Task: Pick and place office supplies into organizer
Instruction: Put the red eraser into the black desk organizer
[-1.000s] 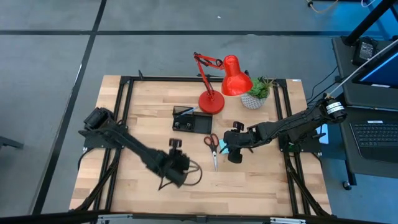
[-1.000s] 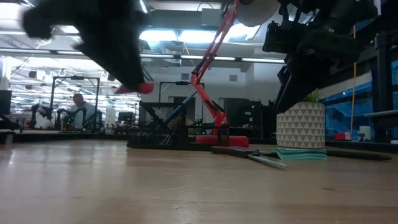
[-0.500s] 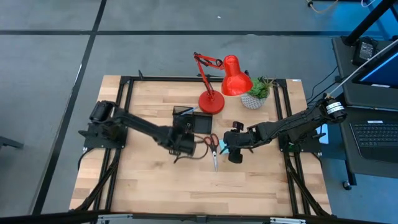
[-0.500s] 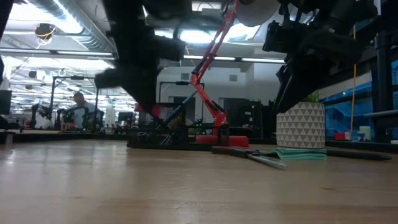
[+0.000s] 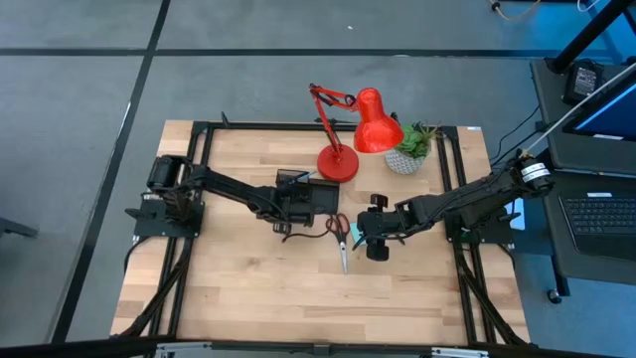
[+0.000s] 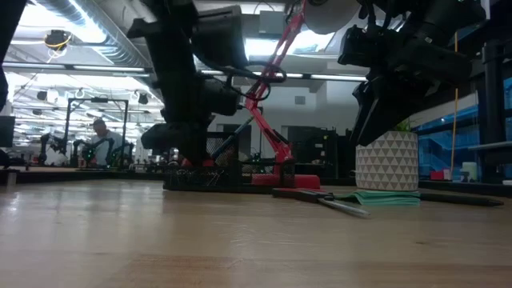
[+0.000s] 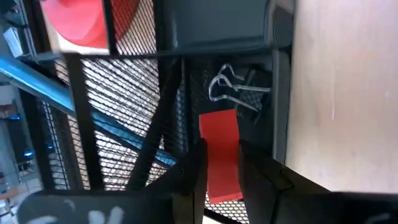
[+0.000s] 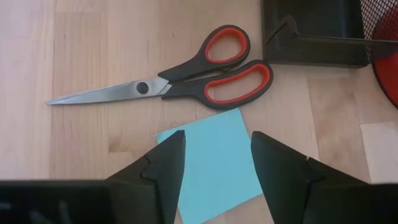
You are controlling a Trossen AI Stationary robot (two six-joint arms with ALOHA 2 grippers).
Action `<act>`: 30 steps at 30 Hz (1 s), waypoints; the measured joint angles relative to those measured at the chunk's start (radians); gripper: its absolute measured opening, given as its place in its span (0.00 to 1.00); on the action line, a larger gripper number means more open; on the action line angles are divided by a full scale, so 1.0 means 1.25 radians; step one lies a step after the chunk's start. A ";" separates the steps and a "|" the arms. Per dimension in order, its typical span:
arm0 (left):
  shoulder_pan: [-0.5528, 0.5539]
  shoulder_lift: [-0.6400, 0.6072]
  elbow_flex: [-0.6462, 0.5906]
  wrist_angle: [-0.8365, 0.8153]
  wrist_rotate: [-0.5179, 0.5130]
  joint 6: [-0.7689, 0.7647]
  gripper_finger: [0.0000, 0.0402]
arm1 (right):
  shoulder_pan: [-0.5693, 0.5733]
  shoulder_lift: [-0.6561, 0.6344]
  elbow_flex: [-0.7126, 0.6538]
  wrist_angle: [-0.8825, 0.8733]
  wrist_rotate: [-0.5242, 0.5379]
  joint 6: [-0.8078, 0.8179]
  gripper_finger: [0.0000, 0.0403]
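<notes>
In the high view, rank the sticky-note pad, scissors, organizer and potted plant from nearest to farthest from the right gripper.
1. Sticky-note pad, directly under the right gripper.
2. Scissors, just beside it.
3. Organizer, toward the left arm.
4. Potted plant, at the table's far edge.

A red lamp (image 5: 353, 134) was set at the far edge of the wooden table (image 5: 229, 288), with a potted plant (image 5: 407, 151) placed just beside it.

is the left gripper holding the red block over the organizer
Yes, in the left wrist view the left gripper pinches the red block between its fingers above a mesh compartment of the organizer.
</notes>
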 joint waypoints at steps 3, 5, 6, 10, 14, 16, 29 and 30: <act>0.010 0.000 -0.009 0.000 0.026 0.003 0.19 | 0.000 0.000 0.000 0.000 0.000 0.000 0.46; 0.013 0.000 -0.009 0.004 0.042 -0.008 0.19 | 0.000 0.000 0.000 0.000 0.000 0.000 0.46; 0.015 0.000 -0.009 0.005 0.046 -0.011 0.19 | 0.000 0.000 0.000 0.000 0.000 0.000 0.46; 0.015 0.000 -0.009 0.025 0.052 -0.001 0.19 | 0.000 0.000 0.000 0.000 0.000 0.000 0.46; 0.015 0.000 -0.009 0.032 0.064 0.023 0.19 | 0.000 0.000 0.000 0.000 0.000 0.000 0.46; 0.015 0.000 -0.009 0.032 0.065 0.024 0.19 | 0.000 0.000 0.000 0.000 0.000 0.005 0.46; 0.020 0.000 -0.008 0.035 0.102 0.011 0.21 | 0.000 0.000 0.000 0.000 0.000 0.023 0.46; 0.020 0.000 -0.008 0.036 0.108 0.003 0.22 | 0.000 0.000 0.000 0.000 0.000 0.022 0.46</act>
